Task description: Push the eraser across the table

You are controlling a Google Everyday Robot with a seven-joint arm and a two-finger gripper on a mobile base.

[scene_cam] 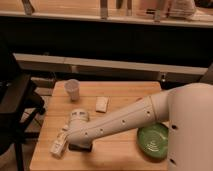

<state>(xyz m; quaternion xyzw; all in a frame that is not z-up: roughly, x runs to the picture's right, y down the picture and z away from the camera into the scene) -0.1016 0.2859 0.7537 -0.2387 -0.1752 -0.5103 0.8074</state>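
The eraser [81,147] is a small flat black block near the front left of the light wood table [125,92]. It is partly covered by the end of my arm. My gripper [74,140] is at the end of the white arm that reaches in from the right. It is low over the table, right at the eraser's left end, and seems to touch it. A white bottle [59,146] lies on its side just left of the gripper.
A white cup [73,89] stands at the back left. A pale cream piece [102,104] lies mid-table, and a green plate [153,141] is at the front right. A black chair [15,110] is left of the table and a long pale shelf [115,65] is behind it.
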